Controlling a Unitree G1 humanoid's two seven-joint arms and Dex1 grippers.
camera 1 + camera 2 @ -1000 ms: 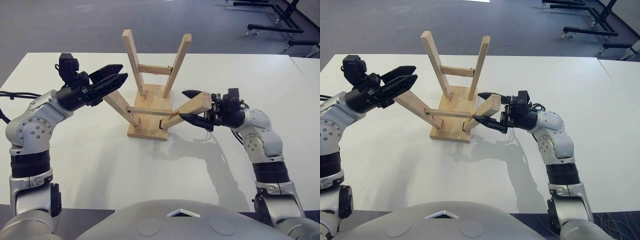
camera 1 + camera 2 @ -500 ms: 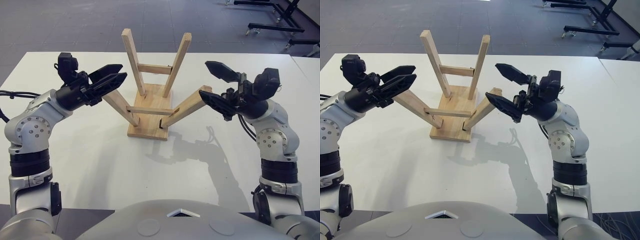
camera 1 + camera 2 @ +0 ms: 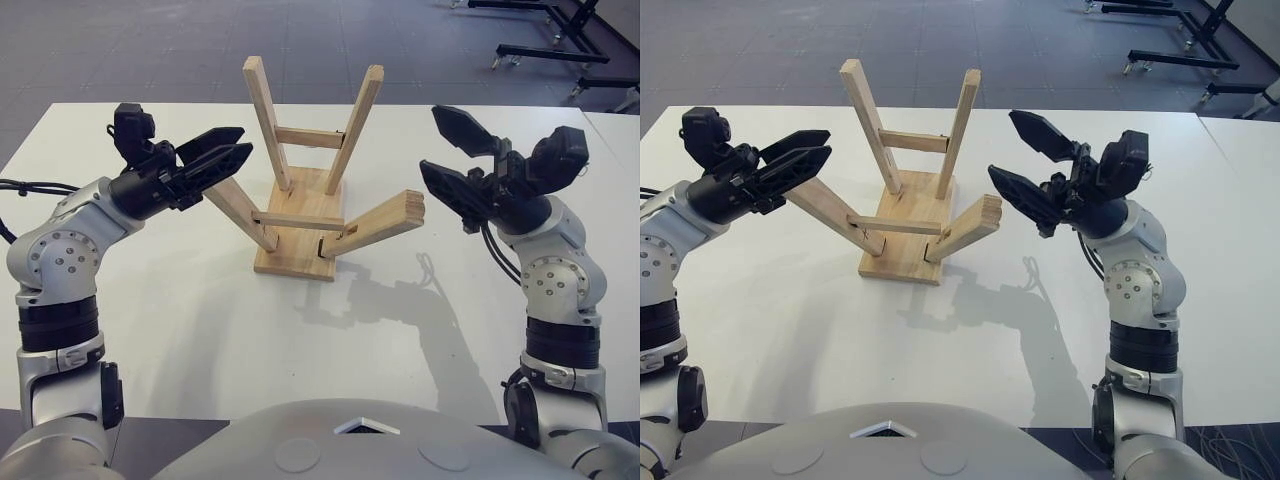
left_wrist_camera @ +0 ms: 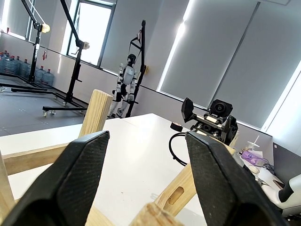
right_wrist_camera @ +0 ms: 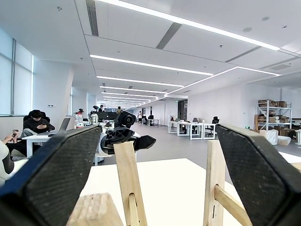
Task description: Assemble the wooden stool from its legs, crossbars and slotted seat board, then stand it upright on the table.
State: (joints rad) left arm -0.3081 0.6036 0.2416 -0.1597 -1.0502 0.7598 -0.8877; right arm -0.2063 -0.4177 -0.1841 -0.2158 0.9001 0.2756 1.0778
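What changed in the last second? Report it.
The right gripper let go of the near right leg, opened wide and drew up and back to its own side. The left gripper stayed open by the near left leg; the stool stayed upside down.

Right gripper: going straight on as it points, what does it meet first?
Likely an upright leg of the upturned pale wooden stool. The open right gripper aims near the gap between two legs, and depth is unclear.

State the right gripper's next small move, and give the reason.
Probably hold the right gripper raised and open, away from the near right leg: it is open and clear of that leg, and the stool rests upside down on its seat board.
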